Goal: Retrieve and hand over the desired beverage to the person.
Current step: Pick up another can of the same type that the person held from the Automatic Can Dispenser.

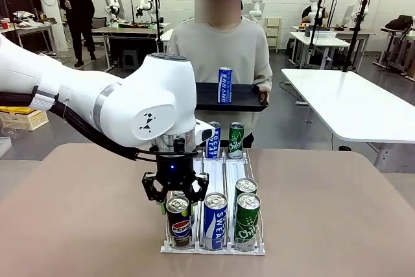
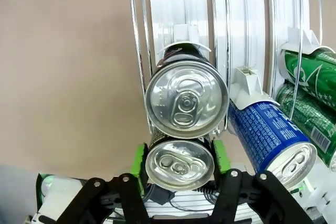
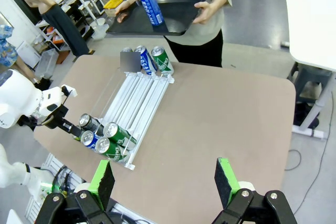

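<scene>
The left gripper (image 2: 179, 162) has its green pads squeezed on a cola can (image 2: 178, 163) at the front of the can rack (image 1: 224, 173). The right gripper (image 3: 165, 179) is open and holds nothing. The person (image 1: 220, 50) waits across the table with a tray (image 1: 243, 98). The next can (image 2: 186, 99) touches the held one, so lifting crooked could knock it or make the can slip.

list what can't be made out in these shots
- Rear left can: a blurred patch covers it in the right wrist view; the left arm hides it in front.
- Tray left end: the arm hides it in front.
</scene>
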`<state>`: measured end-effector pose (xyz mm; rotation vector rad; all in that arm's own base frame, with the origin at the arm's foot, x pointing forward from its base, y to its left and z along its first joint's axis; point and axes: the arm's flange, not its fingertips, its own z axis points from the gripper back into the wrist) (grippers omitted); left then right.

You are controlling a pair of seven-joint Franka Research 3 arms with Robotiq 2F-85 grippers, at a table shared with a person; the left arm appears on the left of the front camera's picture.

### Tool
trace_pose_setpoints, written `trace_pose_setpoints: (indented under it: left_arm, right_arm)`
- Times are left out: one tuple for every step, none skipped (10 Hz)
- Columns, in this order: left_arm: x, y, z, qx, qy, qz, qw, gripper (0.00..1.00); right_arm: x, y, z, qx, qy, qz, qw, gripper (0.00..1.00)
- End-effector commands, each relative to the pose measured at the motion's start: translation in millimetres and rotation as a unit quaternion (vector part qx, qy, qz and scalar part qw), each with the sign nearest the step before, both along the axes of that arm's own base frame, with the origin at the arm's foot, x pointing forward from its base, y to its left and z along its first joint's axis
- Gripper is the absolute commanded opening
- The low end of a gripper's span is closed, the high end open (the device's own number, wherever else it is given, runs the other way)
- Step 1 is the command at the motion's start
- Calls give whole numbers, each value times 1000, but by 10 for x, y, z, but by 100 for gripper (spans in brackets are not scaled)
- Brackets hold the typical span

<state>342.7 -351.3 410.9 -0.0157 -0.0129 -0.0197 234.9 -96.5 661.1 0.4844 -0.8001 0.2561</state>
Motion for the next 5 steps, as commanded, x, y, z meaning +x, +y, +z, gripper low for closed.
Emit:
trace_pose_setpoints:
  left_arm:
    - [-11,6,-49,10,5,9,1000,0]
    - [-19,14,-59,9,6,9,1000,0]
    - [-16,17,-62,9,6,9,1000,8]
    - [-8,18,-62,10,5,5,1000,8]
    - [-13,19,-57,11,4,3,1000,0]
  right_arm:
    - [22,6,-5,10,-3,14,1000,100]
    - [22,6,-5,10,-3,14,1000,100]
    - [22,6,-5,10,-3,14,1000,100]
    - [22,6,-5,10,-3,14,1000,100]
    - [22,6,-5,10,-3,14,1000,100]
